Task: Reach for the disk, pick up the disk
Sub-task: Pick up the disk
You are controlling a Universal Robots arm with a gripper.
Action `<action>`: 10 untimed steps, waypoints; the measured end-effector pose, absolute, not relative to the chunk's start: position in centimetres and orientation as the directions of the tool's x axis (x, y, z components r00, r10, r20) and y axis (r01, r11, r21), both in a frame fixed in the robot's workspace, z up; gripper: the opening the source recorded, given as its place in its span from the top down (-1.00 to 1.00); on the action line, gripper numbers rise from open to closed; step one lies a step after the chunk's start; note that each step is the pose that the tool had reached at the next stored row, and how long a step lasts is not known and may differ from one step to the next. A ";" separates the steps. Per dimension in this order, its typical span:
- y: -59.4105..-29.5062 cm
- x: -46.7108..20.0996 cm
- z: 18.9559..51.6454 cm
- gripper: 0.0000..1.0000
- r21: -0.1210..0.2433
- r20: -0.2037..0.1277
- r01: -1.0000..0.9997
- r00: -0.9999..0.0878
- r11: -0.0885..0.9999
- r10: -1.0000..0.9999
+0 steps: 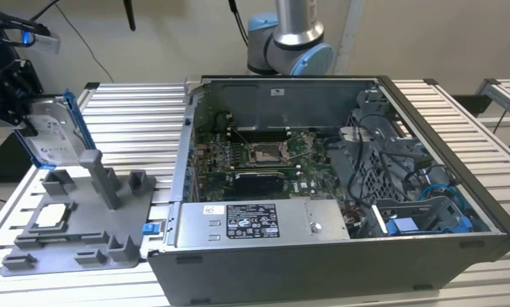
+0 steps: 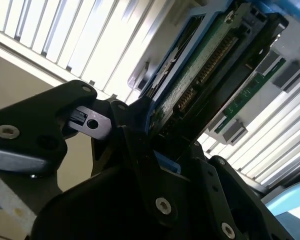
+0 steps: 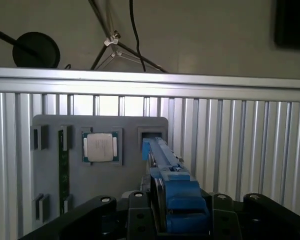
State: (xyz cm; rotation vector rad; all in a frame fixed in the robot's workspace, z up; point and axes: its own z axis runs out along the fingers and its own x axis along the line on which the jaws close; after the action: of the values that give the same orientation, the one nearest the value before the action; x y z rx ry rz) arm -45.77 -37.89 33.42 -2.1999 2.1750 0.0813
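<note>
The disk stands on edge, tilted, at the exterior view's left. It is silver-grey with a white label and blue rails. My gripper is shut on its upper end. Its lower end hangs at or just above a slot at the back of the grey fixture tray; I cannot tell if they touch. In the first wrist view the disk runs edge-on away from my gripper, its blue rail on top. The second wrist view shows the disk's green circuit board clamped between the black fingers.
A small square silver chip lies in a pocket of the grey tray. Upright posts rise from the tray. The open computer case is at the exterior view's right, on the slatted aluminium table. The arm's base stands behind the case.
</note>
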 end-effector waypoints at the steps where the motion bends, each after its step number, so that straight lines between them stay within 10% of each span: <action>1: -37.9 -45.8 33.6 1.00 0.003 -0.070 -1.000 0.011 -0.011 -0.997; 10: -37.9 -45.8 35.5 1.00 0.003 -0.070 -1.000 0.011 -0.011 -0.997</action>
State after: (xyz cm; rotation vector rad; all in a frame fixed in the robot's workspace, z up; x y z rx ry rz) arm -45.77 -37.89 35.48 -2.1999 2.1750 0.0812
